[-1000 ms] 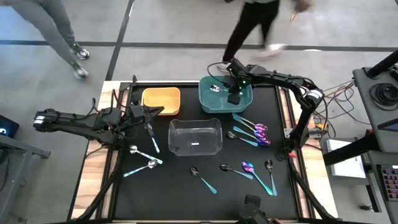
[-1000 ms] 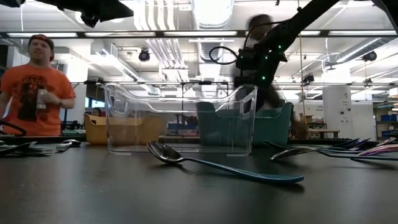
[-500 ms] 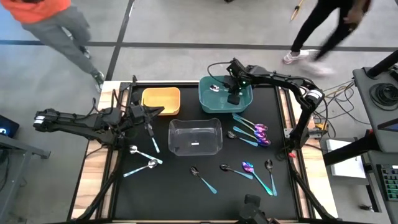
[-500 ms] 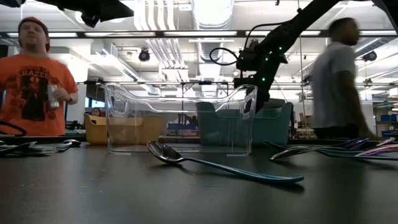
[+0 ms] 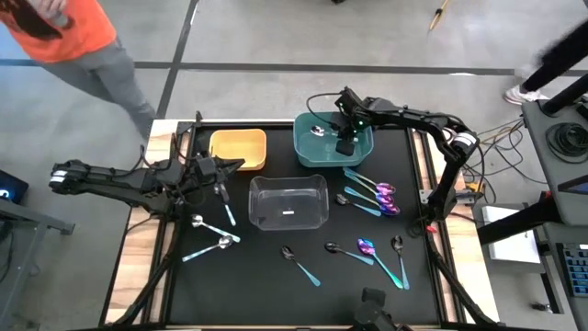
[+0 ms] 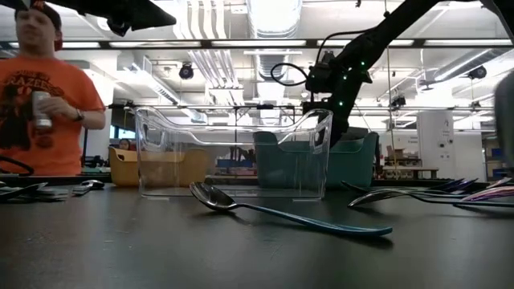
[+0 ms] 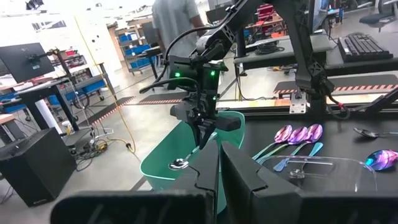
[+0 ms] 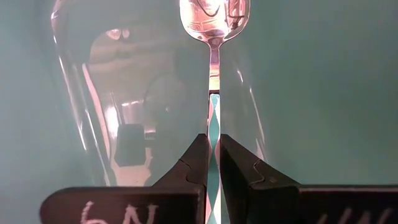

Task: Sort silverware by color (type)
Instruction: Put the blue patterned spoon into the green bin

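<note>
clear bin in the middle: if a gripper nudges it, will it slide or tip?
The clear bin looks thin-walled and holds nothing, so it is probably light. It will likely slide on the black mat. Low and wide, it seems unlikely to tip.

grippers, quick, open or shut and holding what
left gripper: shut, holding nothing
right gripper: shut on a silver spoon in the teal bin

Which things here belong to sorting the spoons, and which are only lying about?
Belong to the job:
- spoon gripped by the right tool, inside the teal bin
- loose spoons
- yellow bin and clear bin
- left tool, shut, near the yellow bin

Only lying about:
- cables past the table's right edge
- person in orange beyond the table
</note>
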